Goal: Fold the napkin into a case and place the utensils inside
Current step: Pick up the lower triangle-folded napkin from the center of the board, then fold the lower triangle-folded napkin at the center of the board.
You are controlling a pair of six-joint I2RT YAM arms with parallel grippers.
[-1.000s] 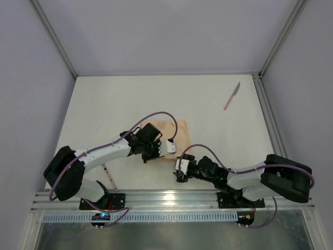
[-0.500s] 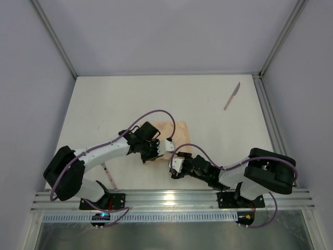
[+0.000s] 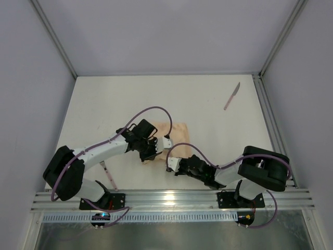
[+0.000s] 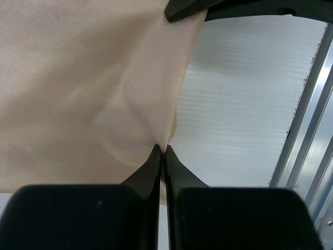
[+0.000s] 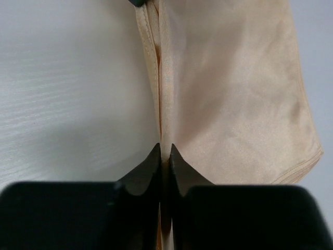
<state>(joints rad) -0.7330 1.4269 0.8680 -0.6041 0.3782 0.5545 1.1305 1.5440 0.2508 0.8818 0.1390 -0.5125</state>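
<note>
The peach-orange napkin (image 3: 177,133) lies folded on the table between the two arms. My left gripper (image 3: 154,155) is shut on the napkin's (image 4: 78,88) near edge, and cloth is pinched at its tips (image 4: 163,149). Just to the right, my right gripper (image 3: 168,164) is shut on the same edge of the napkin (image 5: 234,94), with the hem running up between its tips (image 5: 164,149). The knife (image 3: 232,96) lies at the far right of the table. The fork (image 3: 107,175) lies at the near left, beside the left arm.
A metal rail (image 3: 171,198) runs along the near edge of the table, close behind both grippers. Grey walls enclose the table on the left, the back and the right.
My right gripper has closed on the napkin's near edge. The left gripper keeps its hold on the cloth and has shifted slightly left.
</note>
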